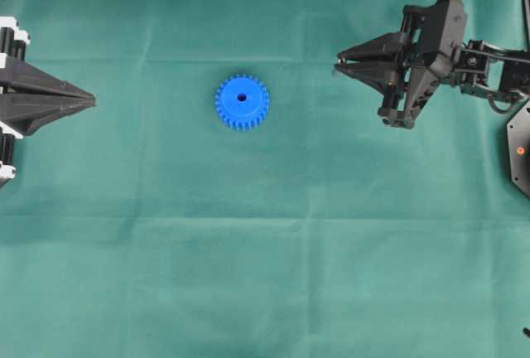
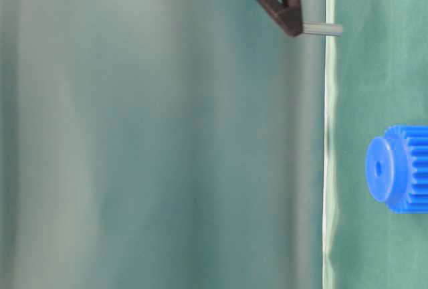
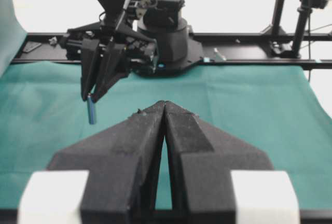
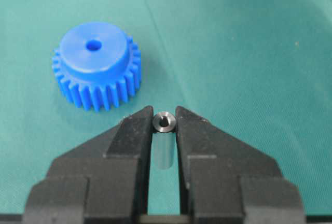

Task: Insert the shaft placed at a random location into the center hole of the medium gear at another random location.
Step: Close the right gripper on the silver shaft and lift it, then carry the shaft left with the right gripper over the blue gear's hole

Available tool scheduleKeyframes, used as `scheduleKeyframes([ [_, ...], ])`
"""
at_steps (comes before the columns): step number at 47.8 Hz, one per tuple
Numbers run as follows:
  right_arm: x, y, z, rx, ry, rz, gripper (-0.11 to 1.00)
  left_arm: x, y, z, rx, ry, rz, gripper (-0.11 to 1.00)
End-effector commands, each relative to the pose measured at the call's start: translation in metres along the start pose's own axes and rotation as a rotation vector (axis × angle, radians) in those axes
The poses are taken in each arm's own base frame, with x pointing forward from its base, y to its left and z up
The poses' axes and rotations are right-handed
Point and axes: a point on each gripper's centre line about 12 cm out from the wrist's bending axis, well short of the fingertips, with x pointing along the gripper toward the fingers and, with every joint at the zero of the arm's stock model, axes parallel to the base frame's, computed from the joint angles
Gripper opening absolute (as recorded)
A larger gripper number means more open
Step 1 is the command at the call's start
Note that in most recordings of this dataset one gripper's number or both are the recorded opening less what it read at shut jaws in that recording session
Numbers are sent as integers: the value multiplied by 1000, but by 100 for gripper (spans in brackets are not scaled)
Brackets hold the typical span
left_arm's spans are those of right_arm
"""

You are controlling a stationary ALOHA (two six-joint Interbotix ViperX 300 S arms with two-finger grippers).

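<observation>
The blue medium gear point(image 1: 242, 102) lies flat on the green cloth left of centre, its dark center hole point(image 1: 243, 98) facing up; it also shows as the gear point(image 4: 96, 64) in the right wrist view, ahead and to the left of the jaws. My right gripper point(image 1: 337, 66) hovers to the gear's right, shut on the shaft point(image 4: 164, 123), a small silvery pin hanging straight down from the fingertips point(image 3: 92, 111). In the table-level view the shaft point(image 2: 322, 29) sticks out of the dark fingertips, well off the cloth. My left gripper point(image 1: 93, 102) rests shut at the left edge, holding nothing.
Green cloth point(image 1: 273, 250) covers the whole table, with faint fold creases. The right arm's black base point(image 3: 165, 40) and a black rail stand at the far edge in the left wrist view. A black mount with a red dot point(image 1: 520, 151) sits at the right edge.
</observation>
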Motion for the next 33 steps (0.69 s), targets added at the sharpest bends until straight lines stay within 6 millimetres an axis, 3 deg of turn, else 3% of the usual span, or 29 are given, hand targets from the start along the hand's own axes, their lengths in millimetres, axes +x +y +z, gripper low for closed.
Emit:
scheduleKeyframes([
  [1,1,-1,12,-14,-28,-3,13,3,0,9,0,-23,-2,0],
  [22,2,0,13,-13,-28,-1,13,3,0,10,0,-25,-2,0],
  [33,13,7,17,-21,-25,22,13,3,0,10,0,-25,-2,0],
])
